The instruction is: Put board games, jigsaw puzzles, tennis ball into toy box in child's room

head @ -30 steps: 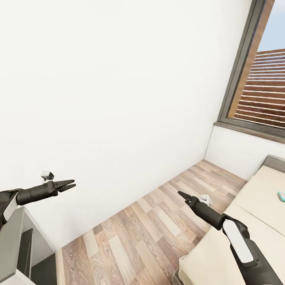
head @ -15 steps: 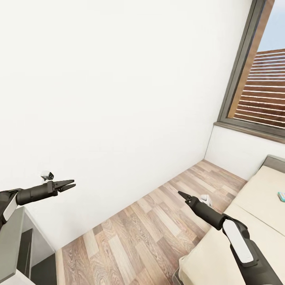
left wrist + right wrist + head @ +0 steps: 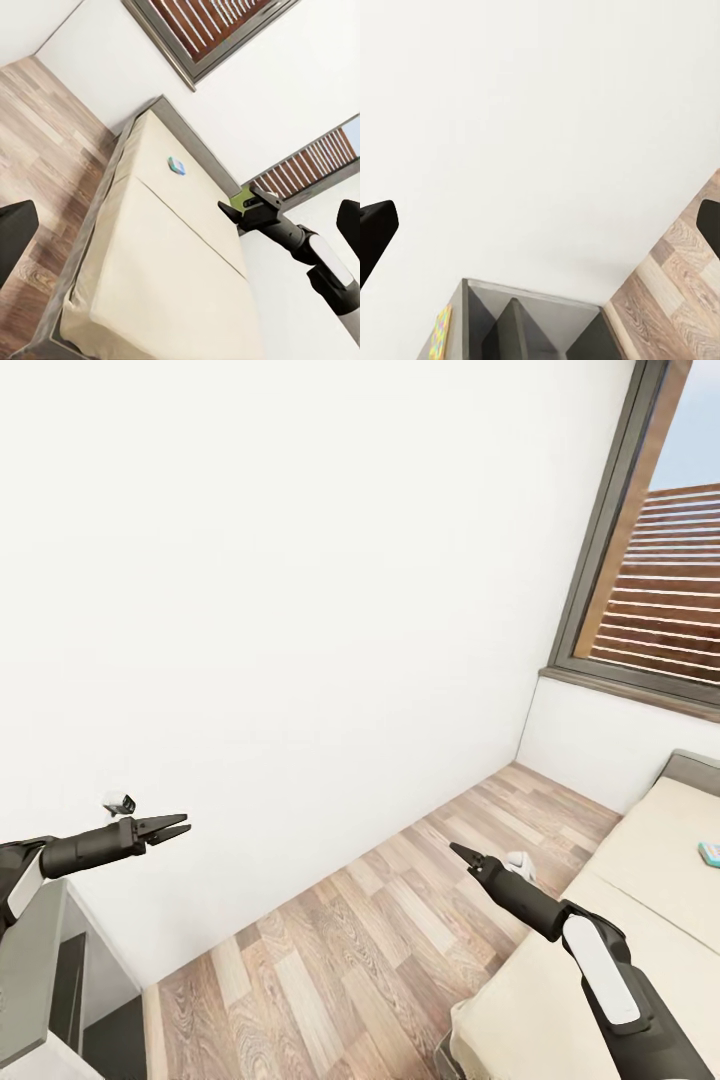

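A small teal board game (image 3: 711,851) lies on the beige bed (image 3: 640,860) at the right, also seen as board game (image 3: 176,166) on the bed (image 3: 172,262). My right gripper (image 3: 456,849) hovers over the floor short of the bed, open, its fingers (image 3: 373,225) wide apart and empty. From the left wrist the right gripper (image 3: 229,211) shows with a green patch behind it that I cannot identify. My left gripper (image 3: 180,826) is open and empty above the grey table (image 3: 28,960). A bright multicoloured jigsaw puzzle (image 3: 440,332) lies on the table (image 3: 510,300). The toy box and tennis ball are out of view.
A white wall (image 3: 300,610) faces me closely. Wood-plank floor (image 3: 380,920) runs between the table and the bed. A tall window (image 3: 660,560) with a dark frame stands at the right, above the bed's grey headboard (image 3: 695,768).
Both arms hold their pose. The head view has shifted very slightly; nothing was taken or let go.
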Motion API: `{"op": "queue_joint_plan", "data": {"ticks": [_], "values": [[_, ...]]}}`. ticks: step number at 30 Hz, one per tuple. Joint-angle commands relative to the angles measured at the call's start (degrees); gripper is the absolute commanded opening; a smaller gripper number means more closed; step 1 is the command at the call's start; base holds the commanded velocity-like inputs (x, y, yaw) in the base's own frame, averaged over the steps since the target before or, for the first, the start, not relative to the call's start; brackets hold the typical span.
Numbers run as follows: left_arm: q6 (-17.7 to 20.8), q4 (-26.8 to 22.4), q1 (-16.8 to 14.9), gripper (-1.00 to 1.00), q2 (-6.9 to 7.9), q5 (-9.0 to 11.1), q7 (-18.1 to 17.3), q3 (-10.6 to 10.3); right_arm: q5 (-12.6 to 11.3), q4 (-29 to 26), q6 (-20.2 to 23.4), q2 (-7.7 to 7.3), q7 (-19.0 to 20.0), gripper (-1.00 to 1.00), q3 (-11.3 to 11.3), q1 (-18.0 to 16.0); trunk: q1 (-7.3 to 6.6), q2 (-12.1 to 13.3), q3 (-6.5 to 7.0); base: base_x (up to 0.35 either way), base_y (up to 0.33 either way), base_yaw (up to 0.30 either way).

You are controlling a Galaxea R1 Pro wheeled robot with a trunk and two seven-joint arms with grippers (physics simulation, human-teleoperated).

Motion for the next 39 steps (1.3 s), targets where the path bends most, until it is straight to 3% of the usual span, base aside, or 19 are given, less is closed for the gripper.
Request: {"op": "queue_joint_plan", "data": {"ticks": [1,22,29,32,39], "values": [[0.6,0.0,0.0,1.0,0.0,0.0,-0.2,0.0,-0.1,0.0,0.4,-0.01,0.1,1.0,-0.1,-0.1,0.03,-0.1,-0.13,-0.018,0.0,0.0],[-0.9,0.0,0.0,1.0,0.0,0.0,-0.3,0.0,-0.2,-0.1,0.4,-0.04,0.3,1.0,-0.2,-0.1,0.03,-0.1,-0.13,-0.051,-0.034,0.0],[-0.9,0.0,0.0,1.0,0.04,0.0,-0.3,0.0,-0.2,0.1,0.4,0.02,-0.1,1.0,-0.2,-0.1,0.03,-0.1,-0.13,-0.003,0.128,0.0],[-1.0,0.0,0.0,1.0,0.0,0.0,-0.3,0.0,-0.2,2.0,0.3,-0.09,-0.3,1.0,-0.3,-0.1,0.03,-0.1,-0.13,0.029,0.062,0.0],[-1.0,0.0,0.0,1.0,-0.04,0.0,-0.2,-0.1,0.0,13.2,-2.4,-0.58,-1.3,1.0,-0.2,-0.9,0.03,-0.1,-0.21,0.006,0.013,-0.16]]}}
